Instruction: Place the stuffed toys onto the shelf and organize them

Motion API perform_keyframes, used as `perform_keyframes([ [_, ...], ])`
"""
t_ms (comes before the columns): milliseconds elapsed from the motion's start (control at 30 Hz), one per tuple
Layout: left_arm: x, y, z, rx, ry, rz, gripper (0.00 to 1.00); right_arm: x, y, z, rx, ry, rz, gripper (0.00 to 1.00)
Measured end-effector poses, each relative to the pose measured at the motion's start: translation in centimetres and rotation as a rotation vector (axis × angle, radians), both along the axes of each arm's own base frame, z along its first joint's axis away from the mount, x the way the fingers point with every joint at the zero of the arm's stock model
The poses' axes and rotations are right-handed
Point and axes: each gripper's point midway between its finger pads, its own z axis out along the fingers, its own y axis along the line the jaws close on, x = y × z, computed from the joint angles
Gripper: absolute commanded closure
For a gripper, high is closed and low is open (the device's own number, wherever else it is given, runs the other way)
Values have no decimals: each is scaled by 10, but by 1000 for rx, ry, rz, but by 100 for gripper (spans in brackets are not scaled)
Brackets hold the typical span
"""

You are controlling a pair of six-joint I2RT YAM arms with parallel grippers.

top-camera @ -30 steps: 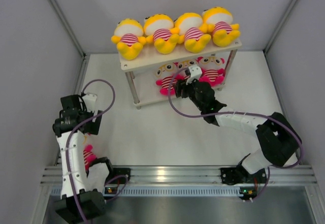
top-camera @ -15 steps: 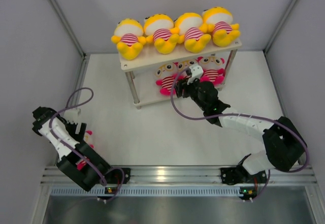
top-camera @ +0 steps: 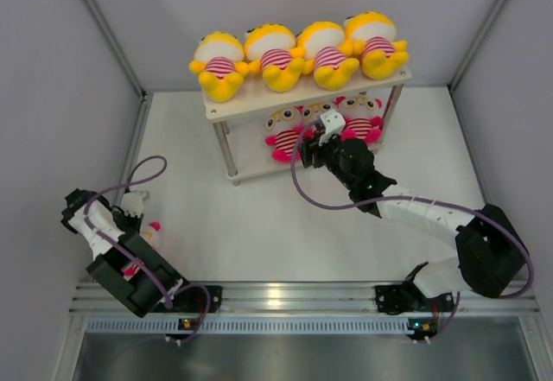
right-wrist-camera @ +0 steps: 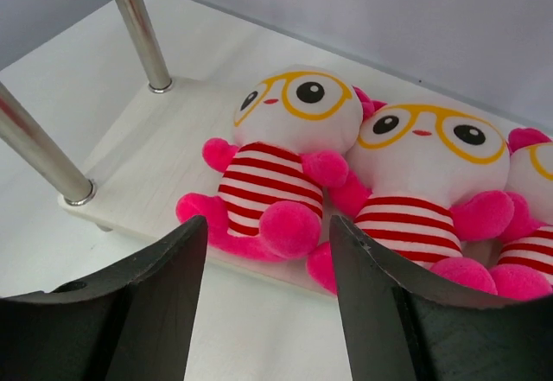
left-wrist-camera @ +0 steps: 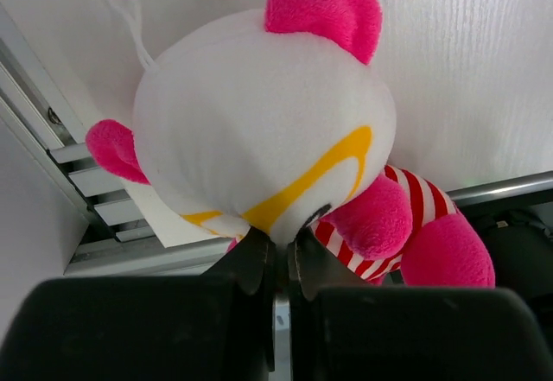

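The shelf (top-camera: 252,101) stands at the back with several yellow stuffed toys (top-camera: 275,53) in a row on its top board. Three pink stuffed toys (right-wrist-camera: 285,152) sit side by side on the lower board (right-wrist-camera: 143,161). My right gripper (right-wrist-camera: 268,277) hovers open just in front of them, holding nothing. A fourth pink stuffed toy (left-wrist-camera: 259,122) lies at the near left of the table (top-camera: 153,229), by the rail. My left gripper (left-wrist-camera: 281,251) is shut on a fold of plush at the lower edge of its white face.
Grey walls close in the table on the left, back and right. An aluminium rail (top-camera: 294,295) runs along the near edge, close under the held toy. The shelf's metal legs (right-wrist-camera: 138,22) stand on both sides of the right gripper. Purple cables loop off both arms.
The left arm swung out to the left and came down over the pink toy, and its jaws went from open to shut on it. The right arm drew back slightly from the shelf.
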Motion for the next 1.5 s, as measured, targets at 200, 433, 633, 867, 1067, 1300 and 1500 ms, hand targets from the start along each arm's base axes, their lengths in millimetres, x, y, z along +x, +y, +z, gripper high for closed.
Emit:
perform_keyframes([
  [200, 13, -7, 20, -1, -107, 52, 100, -39, 31, 31, -87, -162, 231, 35],
  [433, 58, -12, 97, 40, -385, 89, 100, -126, 140, 48, -149, -292, 778, 36],
  [633, 87, -74, 135, -47, -515, -63, 100, -160, 206, 43, -187, -337, 989, 36],
  [867, 90, -118, 139, -175, -482, -110, 100, -206, 243, 17, -256, -363, 1144, 36],
  [1067, 91, -129, 143, -203, -476, -112, 100, -221, 252, -4, -316, -364, 1190, 35],
  [1300, 89, -131, 144, -204, -477, -103, 100, -204, 275, -25, -355, -338, 1134, 39],
  [1500, 85, -132, 144, -203, -467, -99, 84, -195, 280, -34, -379, -320, 1094, 100],
])
